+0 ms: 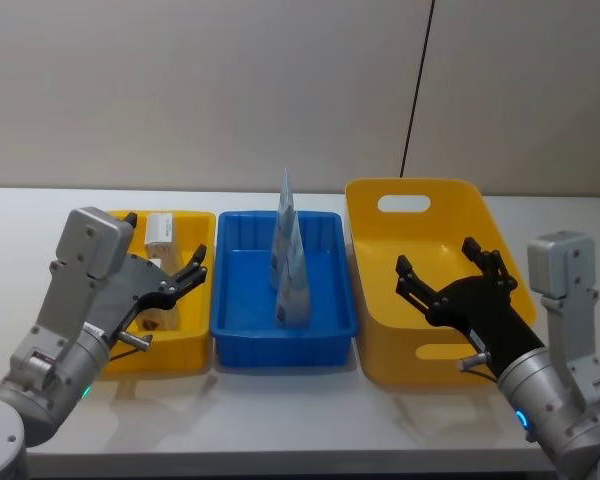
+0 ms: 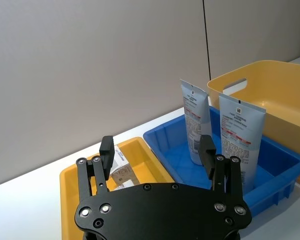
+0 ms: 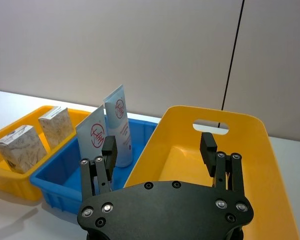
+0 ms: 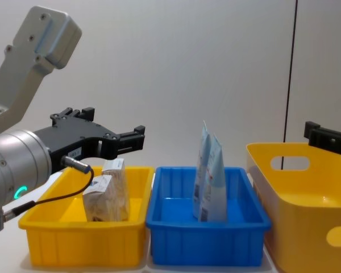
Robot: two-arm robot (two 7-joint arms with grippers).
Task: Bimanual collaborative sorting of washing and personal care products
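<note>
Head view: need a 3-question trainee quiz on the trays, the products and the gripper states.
1. True or false: both pouches stand upright in the blue tray.
2. How many cartons are in the small yellow tray?
3. The left gripper, over the small yellow tray, and the right gripper, over the large yellow basket, are: A) open, holding nothing; B) shut on a pouch; C) shut on a carton.
Key: 1 true; 2 two; 3 A.
</note>
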